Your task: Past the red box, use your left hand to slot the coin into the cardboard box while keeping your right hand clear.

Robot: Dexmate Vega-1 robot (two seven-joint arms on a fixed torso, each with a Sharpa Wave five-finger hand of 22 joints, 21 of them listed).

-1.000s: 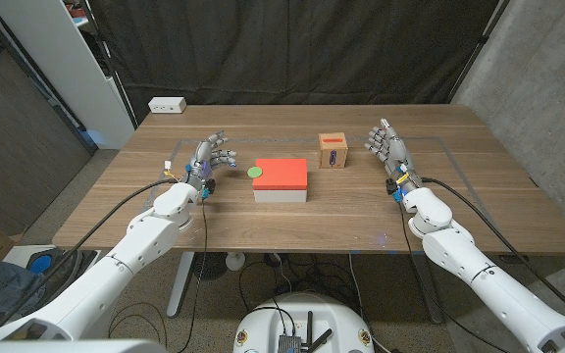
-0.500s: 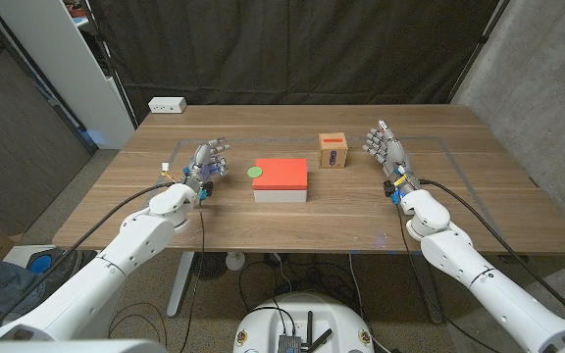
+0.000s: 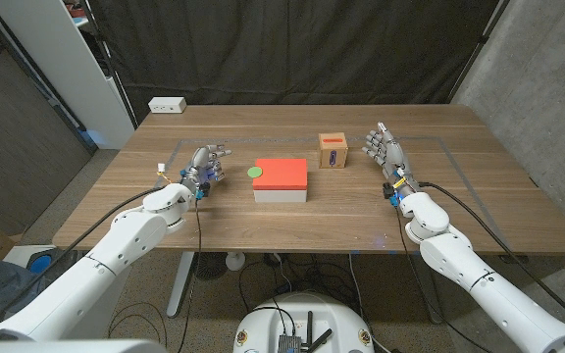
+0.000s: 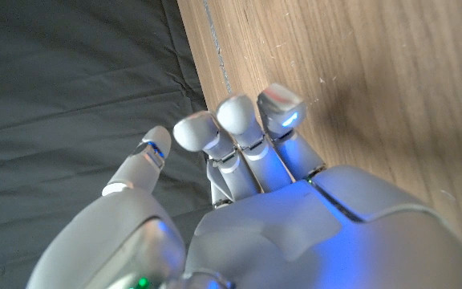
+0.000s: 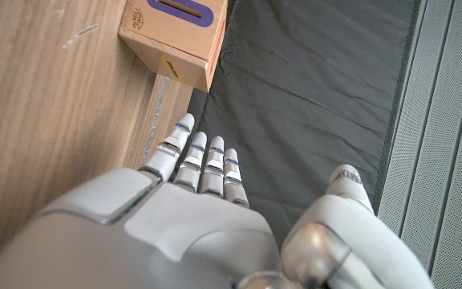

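A small green coin (image 3: 255,172) lies by the left edge of the red box (image 3: 282,175), which has white sides and sits mid-table. Behind it and to the right stands the cardboard box (image 3: 333,151) with a purple slot on its front, also seen in the right wrist view (image 5: 179,40). My left hand (image 3: 207,163) hovers left of the coin, a short gap away, fingers curled in and holding nothing; the left wrist view shows the curled fingers (image 4: 239,120) over bare wood. My right hand (image 3: 385,150) stands upright to the right of the cardboard box, fingers spread, apart from it.
A white power strip (image 3: 168,104) lies at the table's far left corner. A thin outline is marked on the wooden table (image 3: 351,216). A black curtain hangs behind the table, and a grey wall stands on the right.
My left hand's fingers have curled in from a spread pose, and the hand has shifted slightly. The right hand, the coin and both boxes stay where they were.
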